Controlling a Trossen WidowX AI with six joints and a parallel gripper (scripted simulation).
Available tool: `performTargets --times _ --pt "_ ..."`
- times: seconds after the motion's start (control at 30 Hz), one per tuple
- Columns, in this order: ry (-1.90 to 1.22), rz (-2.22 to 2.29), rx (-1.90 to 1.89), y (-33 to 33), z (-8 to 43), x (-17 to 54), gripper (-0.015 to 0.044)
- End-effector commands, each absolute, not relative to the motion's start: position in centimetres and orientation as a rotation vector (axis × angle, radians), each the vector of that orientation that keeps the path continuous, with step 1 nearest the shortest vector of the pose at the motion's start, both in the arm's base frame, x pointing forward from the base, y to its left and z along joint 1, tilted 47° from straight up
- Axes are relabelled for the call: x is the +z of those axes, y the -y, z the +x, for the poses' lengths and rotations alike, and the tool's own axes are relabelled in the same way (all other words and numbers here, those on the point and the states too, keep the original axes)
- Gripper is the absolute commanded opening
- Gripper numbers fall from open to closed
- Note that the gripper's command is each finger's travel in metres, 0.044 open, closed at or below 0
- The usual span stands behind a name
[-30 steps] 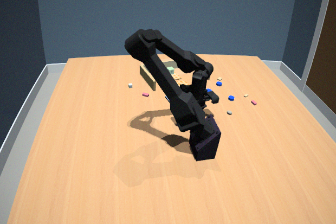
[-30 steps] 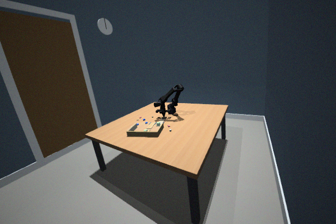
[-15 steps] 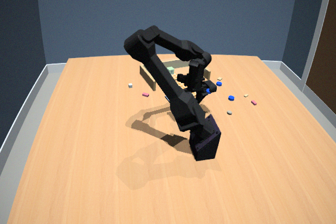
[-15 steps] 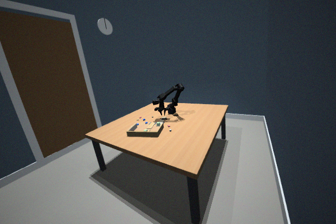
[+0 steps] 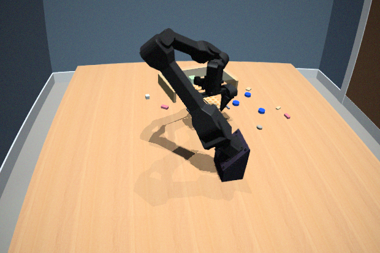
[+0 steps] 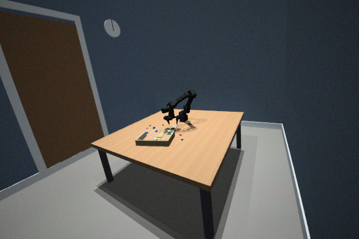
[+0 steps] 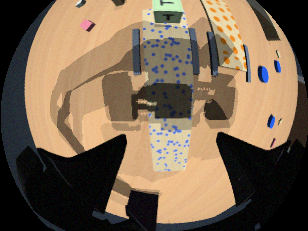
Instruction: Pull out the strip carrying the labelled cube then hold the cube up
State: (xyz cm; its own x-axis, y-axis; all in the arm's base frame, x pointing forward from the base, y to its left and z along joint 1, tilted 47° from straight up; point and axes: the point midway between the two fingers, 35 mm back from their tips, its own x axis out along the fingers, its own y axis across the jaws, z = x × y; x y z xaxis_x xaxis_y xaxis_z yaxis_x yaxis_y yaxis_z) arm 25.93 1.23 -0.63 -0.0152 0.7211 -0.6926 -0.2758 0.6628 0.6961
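A cream strip with blue dots [image 7: 169, 149] runs down the middle of the wrist view, between two slate rails. A pale green cube marked T [image 7: 168, 16] [image 6: 169, 132] sits on its far part. A cream strip with orange dots [image 7: 227, 36] [image 5: 212, 100] lies to the right between its own rails. A second green block [image 5: 192, 77] [image 6: 155, 139] is farther back by the wall. My gripper [image 7: 173, 139] [image 6: 172, 124] is open and empty, above the blue-dotted strip, one finger on each side of it. In the top view the arm hides much of this.
A low olive-walled enclosure [image 5: 165, 88] [image 6: 153, 143] stands around the far ends of the strips. Blue discs [image 5: 261, 111] [image 7: 263, 74], a grey pebble [image 5: 259, 127] and small blocks lie to its right. A pink block [image 5: 164, 106] [image 7: 87, 25] and a white cube [image 5: 147, 96] lie left.
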Motion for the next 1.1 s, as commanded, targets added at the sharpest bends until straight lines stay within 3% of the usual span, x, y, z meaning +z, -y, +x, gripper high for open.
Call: performTargets --times 0.0,1.07 --pt "-1.365 0.415 0.825 -1.4 27.4 -0.2 0.044" --pt "-1.36 0.413 0.826 -2.5 37.5 2.8 0.044"
